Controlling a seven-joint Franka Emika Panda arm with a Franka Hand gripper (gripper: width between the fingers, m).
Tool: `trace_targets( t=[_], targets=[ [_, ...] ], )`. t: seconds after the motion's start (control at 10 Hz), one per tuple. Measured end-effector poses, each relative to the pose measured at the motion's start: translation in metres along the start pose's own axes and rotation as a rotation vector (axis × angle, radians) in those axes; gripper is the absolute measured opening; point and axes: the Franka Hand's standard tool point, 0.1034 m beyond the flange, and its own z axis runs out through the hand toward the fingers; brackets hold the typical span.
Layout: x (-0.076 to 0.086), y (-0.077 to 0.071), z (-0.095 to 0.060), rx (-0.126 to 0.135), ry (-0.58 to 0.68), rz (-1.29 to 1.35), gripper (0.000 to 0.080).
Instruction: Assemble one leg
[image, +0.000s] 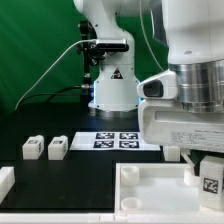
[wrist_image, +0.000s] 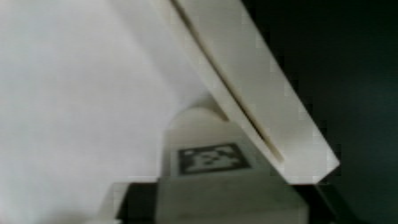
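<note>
My gripper (image: 207, 168) hangs at the exterior view's right, over the large white panel (image: 150, 195) with raised rims. It is shut on one leg (image: 211, 178), a small white blocky peg with a black-and-white tag. In the wrist view the leg (wrist_image: 210, 158) sits between my dark fingers (wrist_image: 143, 200), its tag facing the camera. It is close to the panel's flat face (wrist_image: 89, 100), beside a raised rim (wrist_image: 258, 90). Two more legs (image: 32, 148) (image: 57, 148) lie on the black table at the exterior view's left.
The marker board (image: 118, 140) lies in the middle of the table, in front of the arm's base (image: 110, 90). Another small white part (image: 172, 153) shows behind the panel, below my wrist. A white piece (image: 5, 180) sits at the left edge.
</note>
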Motion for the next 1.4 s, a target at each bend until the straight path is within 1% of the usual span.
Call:
trace_targets(
  t=[0.1, 0.2, 0.3, 0.4, 0.5, 0.6, 0.8, 0.9, 1.0, 1.1, 1.2, 1.3, 1.4],
  targets=[
    [0.0, 0.0, 0.0, 0.003, -0.003, 0.092, 0.0294],
    [0.0, -0.002, -0.001, 0.007, -0.004, 0.223, 0.0294],
    [0.003, -0.005, -0.003, 0.0, -0.011, 0.434, 0.0294],
    [0.005, -0.007, -0.003, -0.017, -0.018, 0.665, 0.0294],
    [0.007, -0.007, 0.0, -0.015, -0.018, 0.864, 0.0294],
    [0.008, -0.006, 0.0, -0.009, -0.026, 0.966, 0.0294],
    [0.009, -0.005, 0.0, -0.006, -0.026, 0.981, 0.0294],
    [0.009, -0.005, 0.0, -0.007, -0.026, 0.979, 0.037],
    [0.009, -0.005, 0.001, -0.007, -0.026, 0.957, 0.0504],
    [0.007, -0.005, 0.002, -0.01, -0.023, 0.921, 0.0504],
    [0.0, -0.005, 0.006, -0.018, -0.023, 0.806, 0.0621],
    [-0.005, -0.005, 0.005, -0.031, -0.027, 0.608, 0.0641],
    [-0.009, -0.005, 0.002, -0.052, -0.027, 0.417, 0.0641]
  ],
)
